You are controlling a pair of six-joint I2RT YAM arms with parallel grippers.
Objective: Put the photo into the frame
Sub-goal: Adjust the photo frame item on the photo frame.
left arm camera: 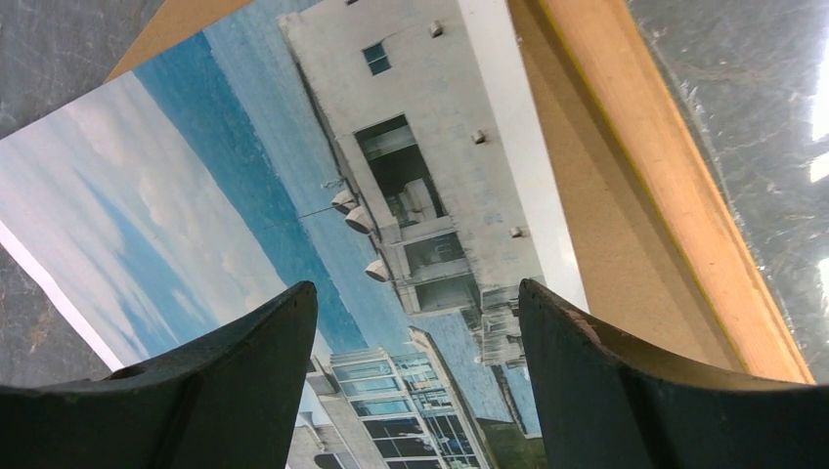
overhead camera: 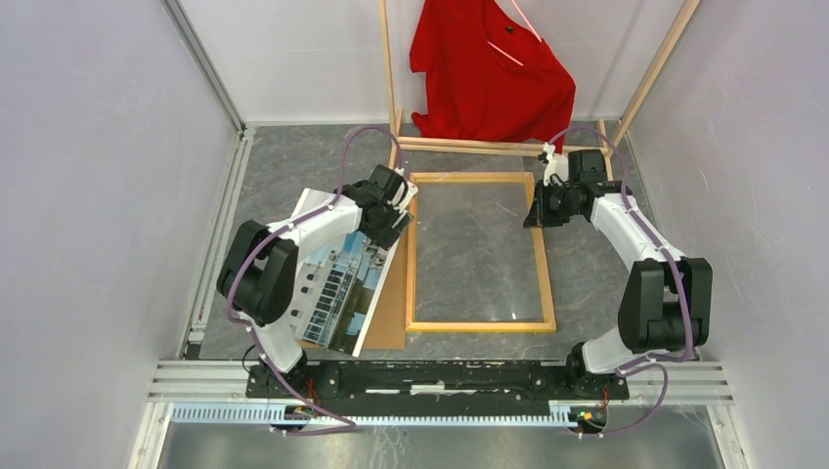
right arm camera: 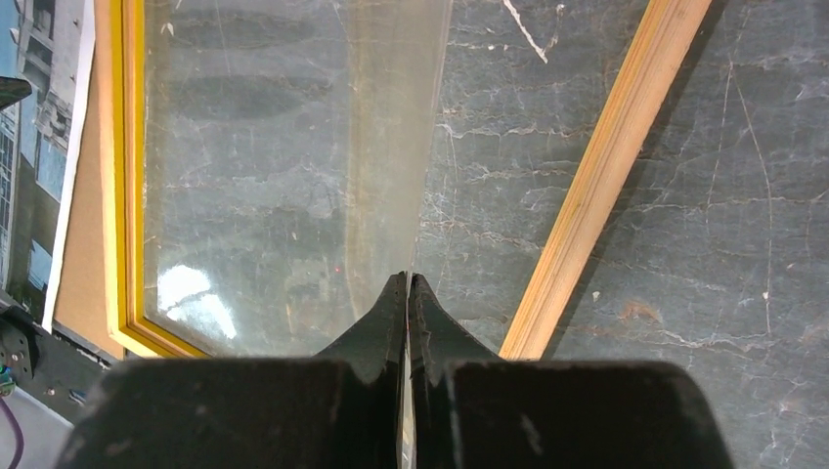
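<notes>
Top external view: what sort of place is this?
Probably a robot lab test cell: plain white enclosure walls, an aluminium rail, the left arm and right arm mounted by it.

The left arm (overhead camera: pixel 315 227) and right arm (overhead camera: pixel 633 233) share white tubular links, bulky black joint housings and pale purple cables (overhead camera: pixel 352 147) looping alongside. The left claw (left arm camera: pixel 418 293) has thick matte black curved fingers (left arm camera: pixel 244 381), scuffed pale at the edges; the right claw (right arm camera: pixel 408 280) shows black fingers (right arm camera: pixel 376 337) tapering to thin tips. Black bases (overhead camera: pixel 587 363) meet a black rail (overhead camera: pixel 430 377).
</notes>
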